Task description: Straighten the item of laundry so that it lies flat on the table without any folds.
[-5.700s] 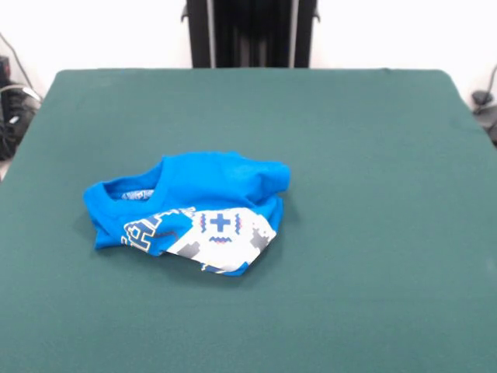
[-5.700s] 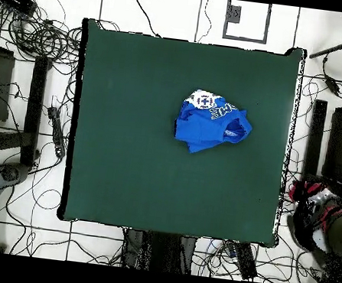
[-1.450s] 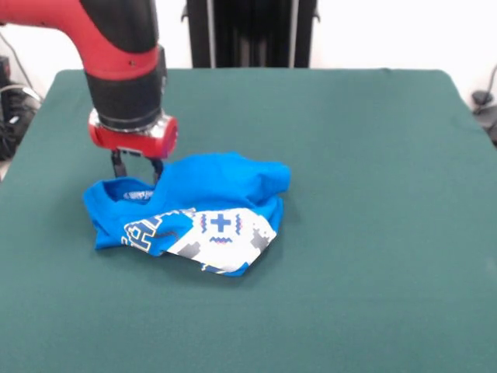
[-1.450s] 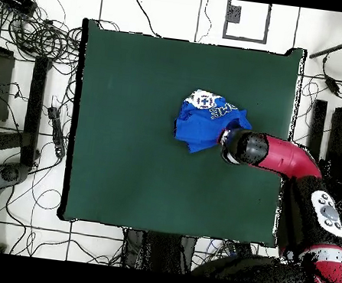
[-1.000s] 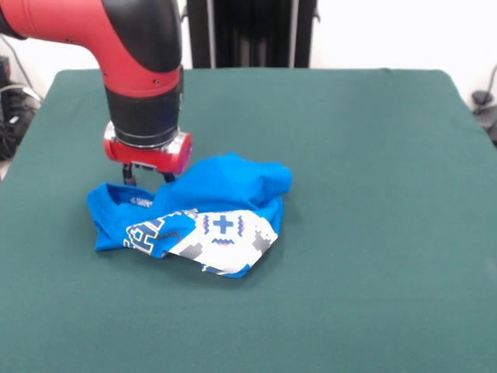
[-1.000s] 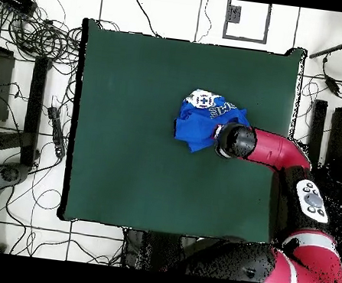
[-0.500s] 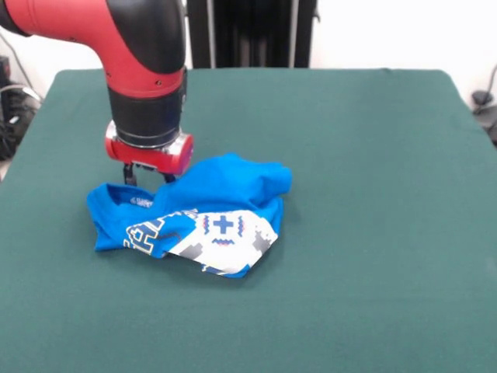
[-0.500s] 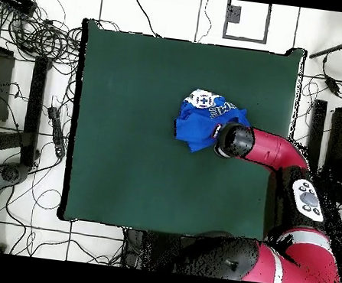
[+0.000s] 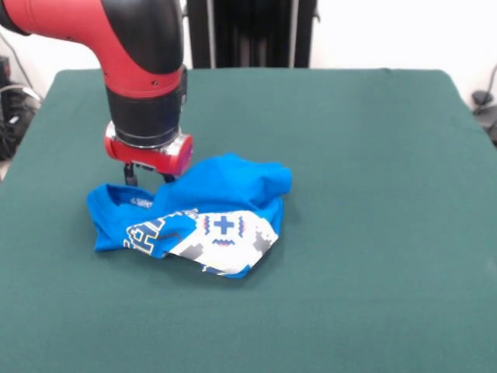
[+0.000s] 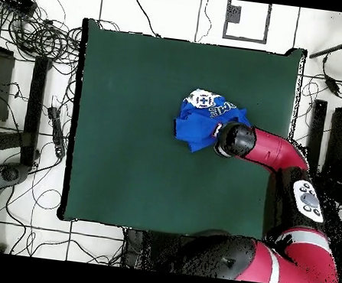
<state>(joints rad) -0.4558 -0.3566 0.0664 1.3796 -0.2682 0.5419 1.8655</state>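
Front view: the crumpled blue T-shirt [image 9: 194, 214] lies left of the table's [image 9: 373, 155] middle, long axis left-right, collar leftward. The gripper [image 9: 147, 176] touches its far collar edge; whether it pinches cloth is unclear.

shirt [image 9: 210, 198]: soft blue cloth, matt, rumpled; white-grey print looks flat
bench [image 9: 365, 155]: dark green cloth cover, matt, smooth
arm [image 9: 144, 54]: glossy red and black casing, hard, smooth
claw [image 9: 146, 175]: dark, hard-looking

Bunched blue T-shirt [image 10: 201, 122] under red arm [image 10: 273, 151]
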